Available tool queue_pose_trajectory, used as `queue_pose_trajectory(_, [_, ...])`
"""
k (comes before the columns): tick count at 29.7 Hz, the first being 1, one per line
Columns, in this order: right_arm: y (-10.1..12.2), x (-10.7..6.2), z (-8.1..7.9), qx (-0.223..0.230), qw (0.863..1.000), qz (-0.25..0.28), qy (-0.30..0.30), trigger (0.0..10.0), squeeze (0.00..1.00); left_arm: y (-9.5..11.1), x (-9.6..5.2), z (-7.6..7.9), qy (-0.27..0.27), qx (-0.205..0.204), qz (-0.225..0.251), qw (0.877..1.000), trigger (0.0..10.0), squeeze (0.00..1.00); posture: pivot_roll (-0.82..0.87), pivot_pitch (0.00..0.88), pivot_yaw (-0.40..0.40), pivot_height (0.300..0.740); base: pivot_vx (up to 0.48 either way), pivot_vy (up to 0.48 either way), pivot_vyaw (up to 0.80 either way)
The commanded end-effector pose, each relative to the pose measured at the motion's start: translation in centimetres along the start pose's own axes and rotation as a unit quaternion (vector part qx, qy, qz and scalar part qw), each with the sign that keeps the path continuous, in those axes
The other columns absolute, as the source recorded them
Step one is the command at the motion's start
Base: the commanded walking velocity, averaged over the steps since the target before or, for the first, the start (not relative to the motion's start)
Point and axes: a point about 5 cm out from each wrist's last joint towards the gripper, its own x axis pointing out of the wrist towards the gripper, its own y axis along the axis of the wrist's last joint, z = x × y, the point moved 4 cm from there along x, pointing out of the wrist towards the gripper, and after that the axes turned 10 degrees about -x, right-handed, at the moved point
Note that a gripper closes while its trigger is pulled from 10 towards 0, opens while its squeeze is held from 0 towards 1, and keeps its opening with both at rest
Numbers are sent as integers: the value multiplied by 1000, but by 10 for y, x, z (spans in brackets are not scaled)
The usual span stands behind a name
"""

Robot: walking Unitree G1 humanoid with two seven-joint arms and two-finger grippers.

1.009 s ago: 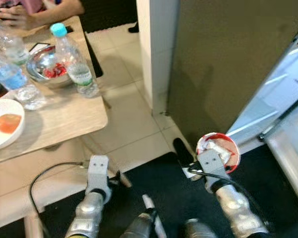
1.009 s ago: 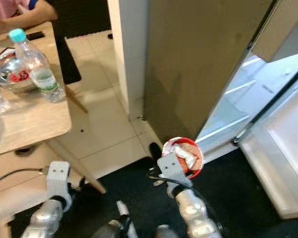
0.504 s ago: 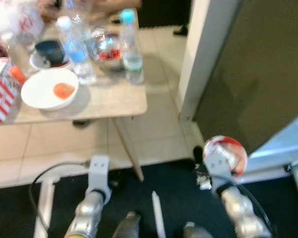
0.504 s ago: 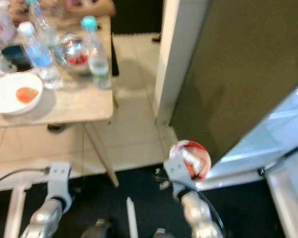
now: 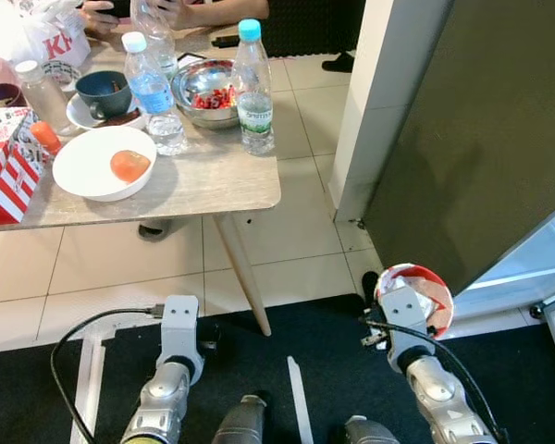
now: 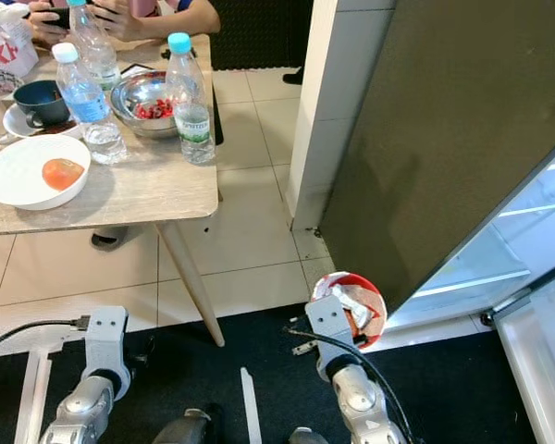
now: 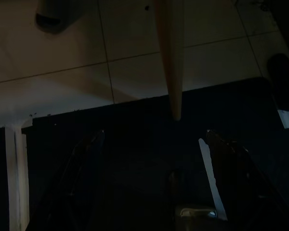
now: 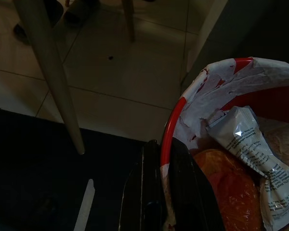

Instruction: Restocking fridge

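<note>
Low at the right, right gripper (image 8: 166, 192) pinched narrow on the rim of a red bowl (image 6: 363, 298), one black finger inside the rim and one outside. In the bowl, crumpled white paper, a small printed sachet (image 8: 253, 144) and something orange beneath. Bowl held above the edge of a black floor mat (image 5: 324, 342), just in front of the dark fridge door (image 6: 444, 139), well apart from the table. Beyond the door's lower right edge, the lit white fridge interior (image 6: 527, 240) with its shelves. Low at the left, left gripper (image 7: 154, 144) idle over the mat, fingers spread wide with nothing between them, near the foot of a tapered wooden table leg (image 7: 169, 53). To the upper left, a wooden table (image 5: 213, 185) on pale floor tiles. On it, a white bowl (image 5: 83, 171) with an orange-red fruit (image 5: 129, 165) inside, two water bottles (image 5: 155, 92) with pale caps, a third bottle further back, a steel bowl (image 5: 208, 83) of red bits, a dark cup (image 5: 104, 91) on a saucer, and a red-and-white striped box (image 5: 7, 166) at the left edge. At the far side of the table, a person's hands (image 6: 120, 14) around a phone.
</note>
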Motion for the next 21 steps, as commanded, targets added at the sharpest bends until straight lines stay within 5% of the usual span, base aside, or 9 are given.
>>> queue_pose_trajectory(1, [-2, -3, -1, 4, 1000, 5, 0, 10000, 0, -10, -3, -7, 5, 14, -18, 1000, 10000, 0, -56, 207, -22, 727, 0, 0, 0])
queue_pose_trajectory(21, [-1, -2, -1, 2, 1000, 10, 4, 10000, 0, -10, -3, -8, 7, 19, -15, 1000, 10000, 0, -57, 203, -19, 727, 0, -450, 0])
